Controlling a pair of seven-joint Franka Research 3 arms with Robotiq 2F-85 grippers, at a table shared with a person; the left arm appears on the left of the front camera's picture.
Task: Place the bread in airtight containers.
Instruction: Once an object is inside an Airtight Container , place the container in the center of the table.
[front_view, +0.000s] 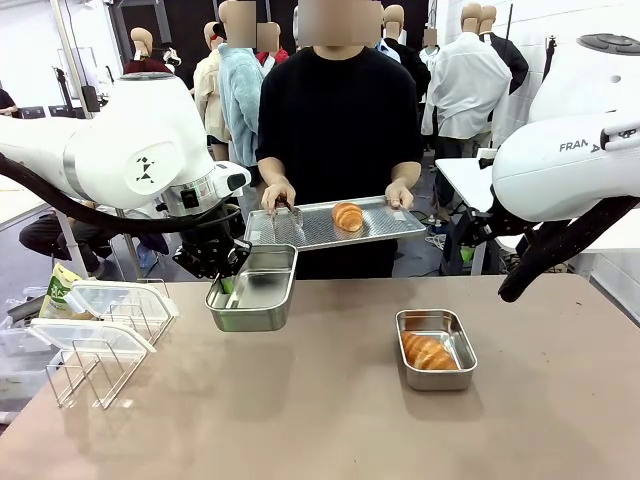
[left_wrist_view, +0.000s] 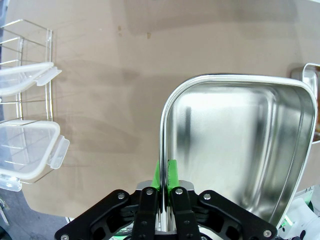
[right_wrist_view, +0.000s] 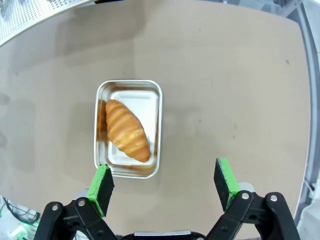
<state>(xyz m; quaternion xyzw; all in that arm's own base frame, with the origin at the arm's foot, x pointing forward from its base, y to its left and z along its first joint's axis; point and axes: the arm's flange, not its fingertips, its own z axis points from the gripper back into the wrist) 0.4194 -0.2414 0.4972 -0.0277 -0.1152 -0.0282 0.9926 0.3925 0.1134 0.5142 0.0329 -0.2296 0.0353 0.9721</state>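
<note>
My left gripper (front_view: 230, 283) is shut on the rim of an empty steel container (front_view: 252, 291), holding it lifted above the table; in the left wrist view the green pads (left_wrist_view: 172, 172) pinch the container's (left_wrist_view: 235, 145) wall. A second container (front_view: 436, 348) rests on the table with a golden croissant (front_view: 427, 351) lying in it. From above, my right gripper (right_wrist_view: 165, 182) hangs open over that container (right_wrist_view: 128, 127) and its bread (right_wrist_view: 127, 129). A person holds a perforated tray (front_view: 310, 228) carrying another croissant (front_view: 348, 216).
A white wire rack (front_view: 95, 340) at the table's left holds two clear white-rimmed lids (front_view: 110, 298); the lids (left_wrist_view: 25, 150) also appear at the left of the left wrist view. Bare brown tabletop lies in front and to the right of the tins.
</note>
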